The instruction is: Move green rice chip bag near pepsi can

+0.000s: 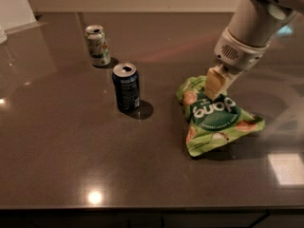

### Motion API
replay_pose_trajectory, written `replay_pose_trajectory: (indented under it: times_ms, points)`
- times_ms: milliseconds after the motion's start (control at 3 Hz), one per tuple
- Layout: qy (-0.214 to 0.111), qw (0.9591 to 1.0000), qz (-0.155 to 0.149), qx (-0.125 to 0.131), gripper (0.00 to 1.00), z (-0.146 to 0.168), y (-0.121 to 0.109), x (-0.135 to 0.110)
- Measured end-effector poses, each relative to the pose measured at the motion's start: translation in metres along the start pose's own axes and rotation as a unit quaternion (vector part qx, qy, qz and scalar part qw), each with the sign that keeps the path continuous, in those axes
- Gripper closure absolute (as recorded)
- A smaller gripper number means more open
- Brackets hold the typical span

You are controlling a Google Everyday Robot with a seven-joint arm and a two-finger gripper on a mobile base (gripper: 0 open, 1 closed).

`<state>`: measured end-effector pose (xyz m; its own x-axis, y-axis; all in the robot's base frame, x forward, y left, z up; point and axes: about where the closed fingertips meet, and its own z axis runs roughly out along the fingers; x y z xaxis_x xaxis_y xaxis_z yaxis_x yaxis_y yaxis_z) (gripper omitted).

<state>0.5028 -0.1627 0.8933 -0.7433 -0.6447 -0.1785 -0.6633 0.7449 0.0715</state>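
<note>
The green rice chip bag (214, 121) lies crumpled on the dark table, right of centre, its round dark green logo facing up. My gripper (213, 88) comes down from the upper right on a white arm and is shut on the bag's upper part; one cream fingertip (214, 81) shows against the bag. The pepsi can (126, 88), dark navy with an opened silver top, stands upright to the left of the bag, with a gap of about one can's width between them.
A pale silver-and-green can (97, 45) stands upright behind and left of the pepsi can. The glossy dark table (71, 146) reaches to a front edge low in view. A wall runs along the back.
</note>
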Motion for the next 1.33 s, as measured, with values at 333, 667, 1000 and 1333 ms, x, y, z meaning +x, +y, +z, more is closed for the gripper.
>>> replay_pose_trajectory:
  times_ms: [333, 667, 1000, 1333]
  points:
    - [-0.040, 0.9961, -0.077, -0.019, 1.00, -0.015, 0.010, -0.035]
    - [-0.058, 0.9912, -0.113, -0.039, 1.00, -0.019, 0.011, -0.046]
    - [-0.070, 0.9866, -0.132, -0.065, 1.00, -0.015, 0.021, -0.056]
    - [-0.080, 0.9828, -0.143, -0.085, 0.87, -0.009, 0.030, -0.067]
